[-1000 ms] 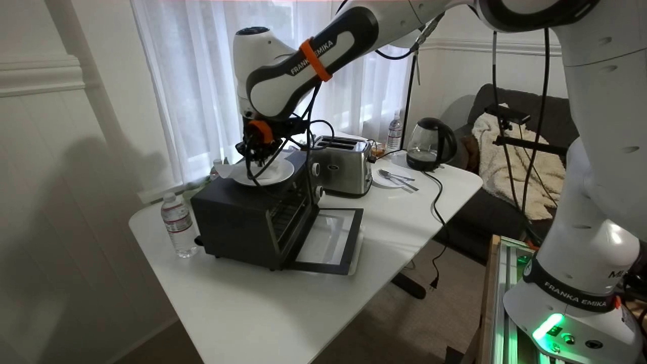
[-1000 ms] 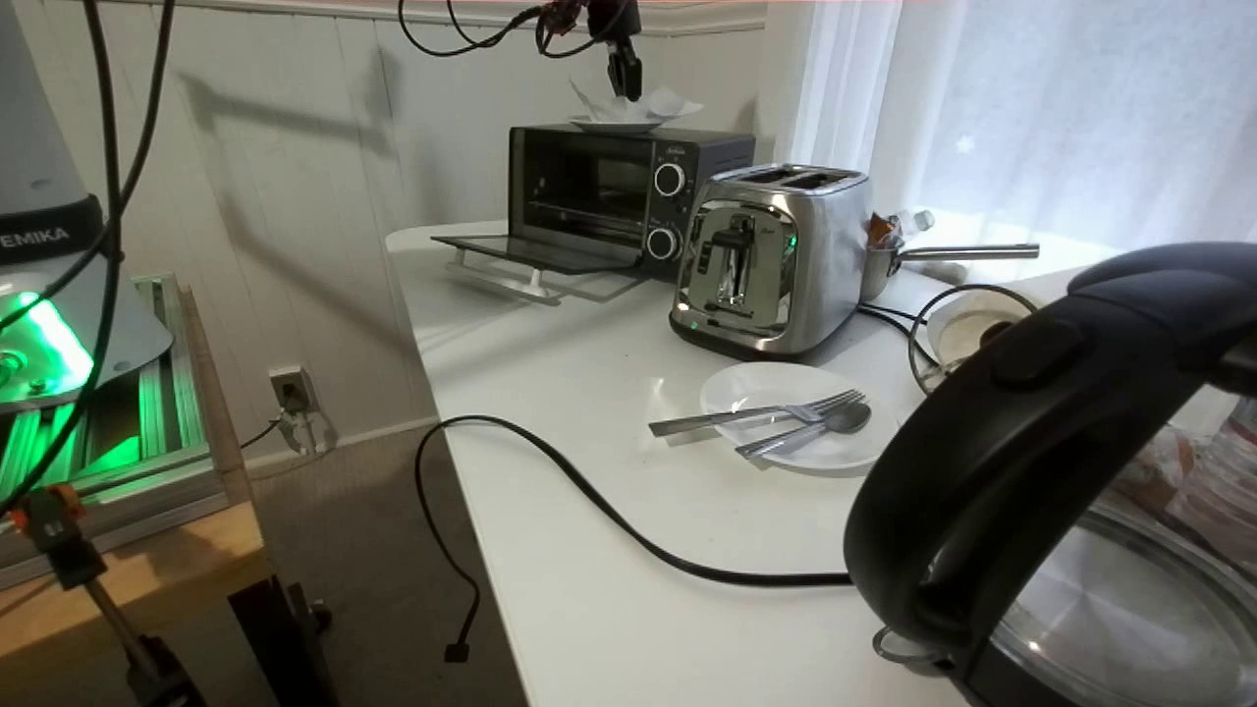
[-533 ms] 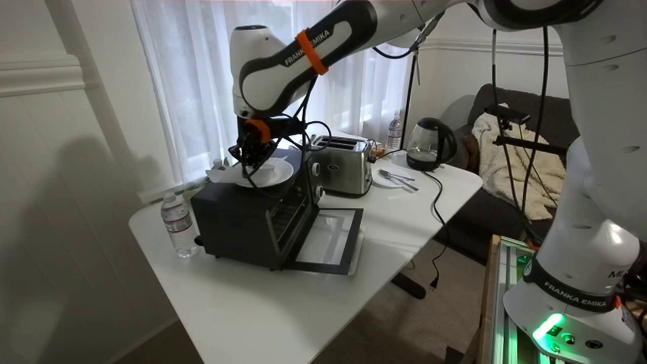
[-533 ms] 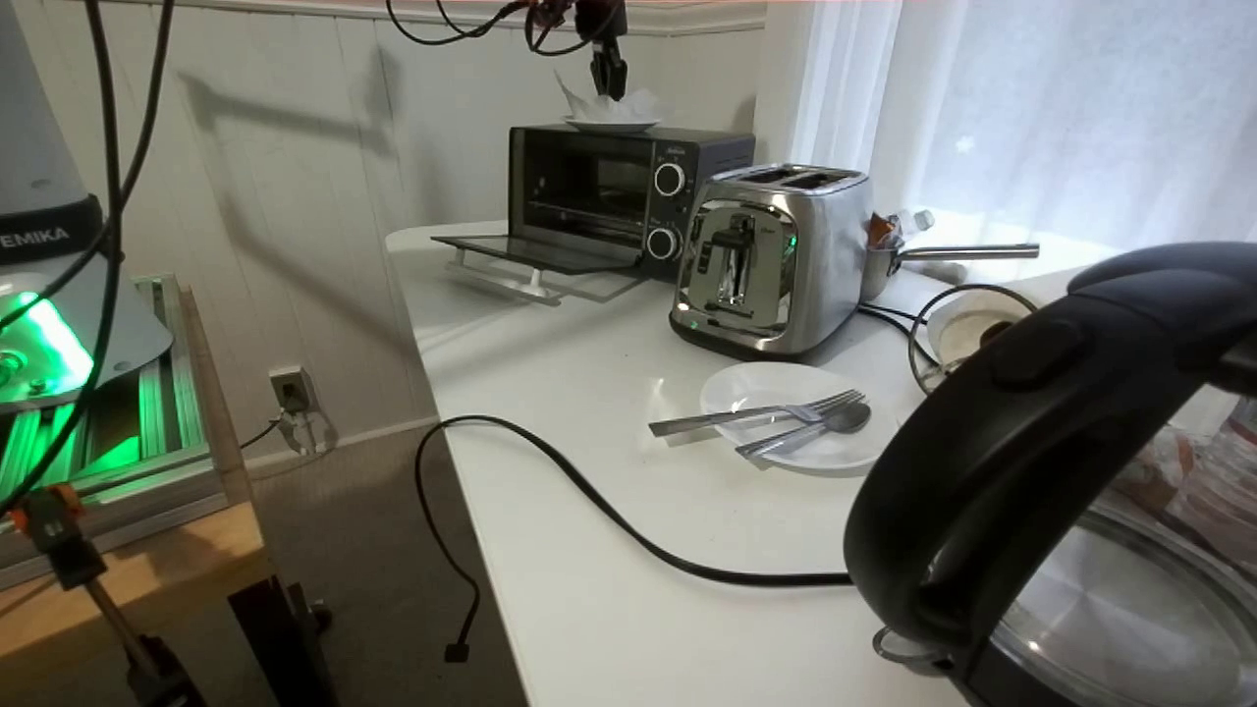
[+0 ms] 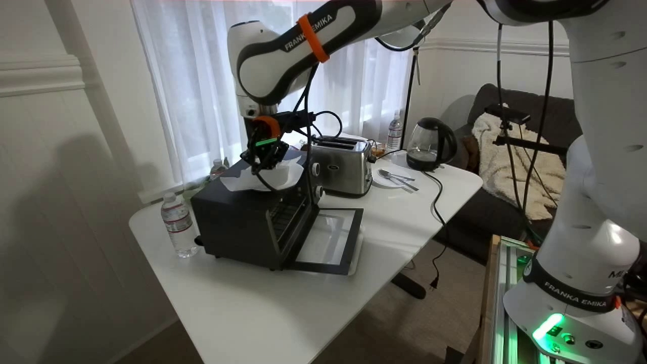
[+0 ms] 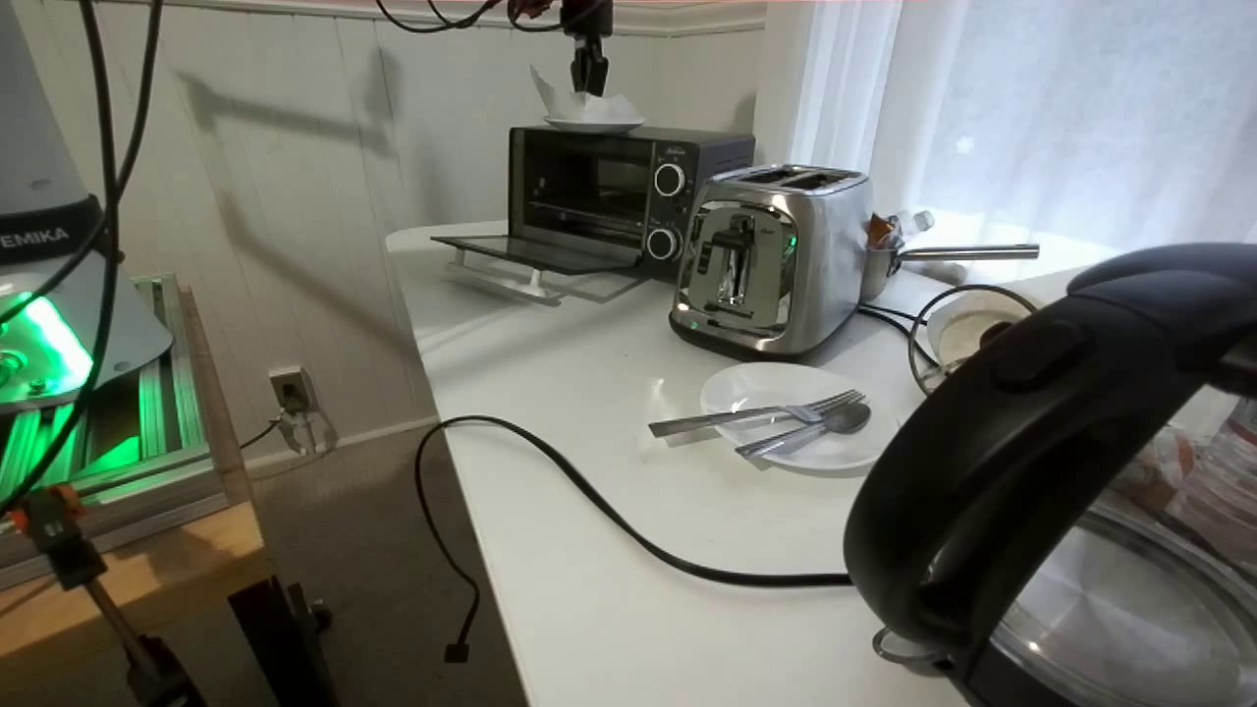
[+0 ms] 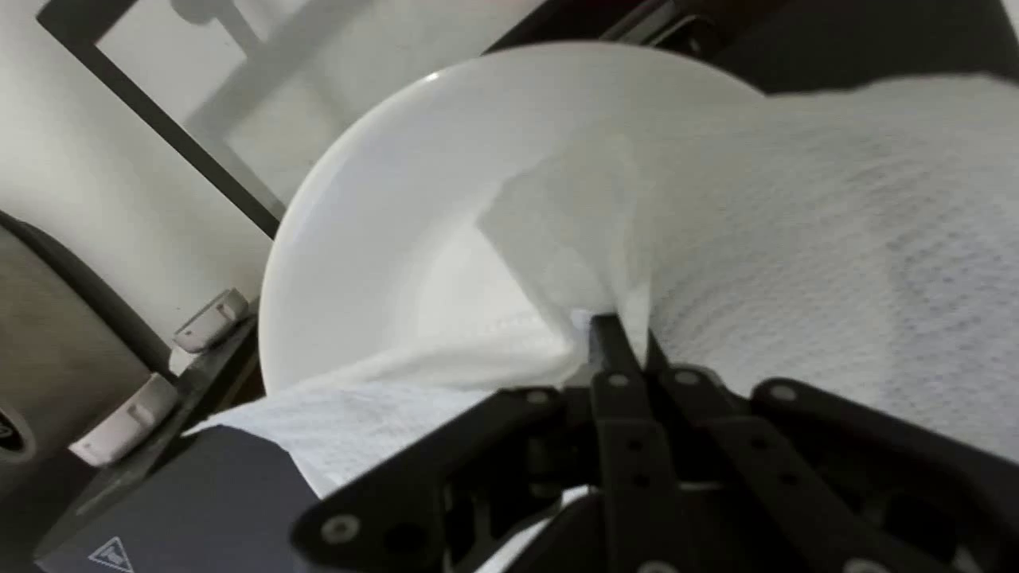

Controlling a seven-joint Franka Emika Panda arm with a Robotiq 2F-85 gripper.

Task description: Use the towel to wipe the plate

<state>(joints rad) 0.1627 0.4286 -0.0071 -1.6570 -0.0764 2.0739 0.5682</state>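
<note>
1. at the left of the table (image 5: 242, 313), in an exterior view, a bottle (image 5: 179, 230) stands upright, just beside the oven (image 5: 232, 227).
2. the plate (image 7: 350, 239) rests on top of the oven, much of it hidden under the towel (image 7: 812, 263).
3. the towel is white and creased; it lies over the plate and reaches past the rim on two sides.
4. the gripper (image 7: 633, 338) points down at the plate, clamped on a pinched fold of the towel.
5. to the right, in an exterior view, the oven's door (image 5: 328, 237) is down.
6. right of the oven stands the toaster (image 5: 342, 167).
7. farther right, the side plate (image 6: 786, 383) bears a fork (image 6: 756, 414) and a spoon (image 6: 835, 422).
8. the kettle (image 5: 423, 144) stands at the far right.
</note>
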